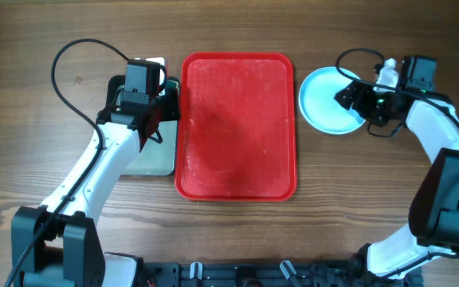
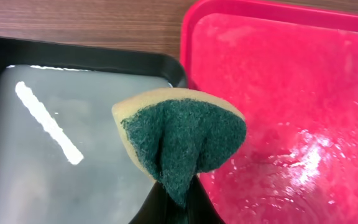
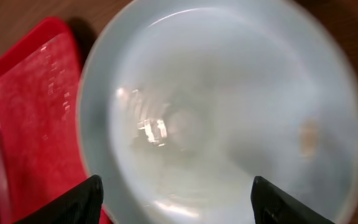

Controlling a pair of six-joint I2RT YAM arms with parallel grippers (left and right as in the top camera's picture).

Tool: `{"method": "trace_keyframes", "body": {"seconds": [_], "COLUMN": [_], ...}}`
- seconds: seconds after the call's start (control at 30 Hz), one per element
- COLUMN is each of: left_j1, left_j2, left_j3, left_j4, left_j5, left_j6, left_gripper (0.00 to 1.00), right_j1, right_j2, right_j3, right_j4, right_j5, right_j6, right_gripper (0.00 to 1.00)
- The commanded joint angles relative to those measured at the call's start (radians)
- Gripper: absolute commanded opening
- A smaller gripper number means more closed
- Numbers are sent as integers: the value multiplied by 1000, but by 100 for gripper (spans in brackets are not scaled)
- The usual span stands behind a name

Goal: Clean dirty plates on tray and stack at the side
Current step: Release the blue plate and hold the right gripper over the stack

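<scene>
Overhead: red tray [image 1: 237, 127] sits mid tabletop [image 1: 357, 183] with no plates on it. Light blue plate [image 1: 325, 100] lies on the tabletop just right of the tray. Right tool [image 1: 355, 97] is at the plate's right edge. Left tool [image 1: 151, 126] hangs over the grey tray [image 1: 154, 163], which is left of the red one.

Left wrist: left tool [image 2: 178, 208] pinches a yellow-green sponge [image 2: 182, 146] above the seam between the wet grey tray [image 2: 42, 162] and the wet red tray [image 2: 291, 93].

Right wrist: fingers [image 3: 82, 202] are spread wide and grip nothing. The plate [image 3: 229, 93] is below them.

Even bright light — glare on red tray [image 2: 303, 155], plate [image 3: 229, 112] blurred.
</scene>
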Motion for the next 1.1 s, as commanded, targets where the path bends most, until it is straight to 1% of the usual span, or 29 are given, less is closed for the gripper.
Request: {"method": "trace_keyframes", "body": {"seconds": [0.0, 0.2, 0.27, 0.37, 0.53, 0.77, 0.93, 0.97, 1.07], "left_j1": [3, 1, -7, -21, -54, -77, -73, -67, -39], "left_j2": [6, 7, 7, 11, 44, 110, 79, 61, 5], "left_j3": [2, 2, 2, 0, 0, 0, 3, 4, 4], "left_j4": [1, 0, -4, -17, -55, -52, -26, -18, -8], "left_j5": [85, 178, 182, 182, 182, 181, 173, 151, 15], "left_j6": [14, 12, 12, 0, -21, -22, -21, -21, -22], "left_gripper": [4, 4, 4, 4, 4, 4, 4, 4, 4], "right_j1": [48, 121, 144, 166, 170, 170, 170, 170, 170], "right_j2": [-25, -25, -25, -25, -25, -25, -25, -25, -25], "right_j3": [-9, -9, -9, -9, -9, -9, -9, -9, -9], "right_j4": [-2, -2, -1, 0, -1, 6, 21, 27, 55], "right_j5": [-82, -82, -82, -81, -59, -13, -14, -16, -13], "right_j6": [-27, -18, -19, -19, -18, -16, -16, 8, 196], "right_gripper": [76, 78, 82, 85, 99, 100, 100, 100, 100]}}
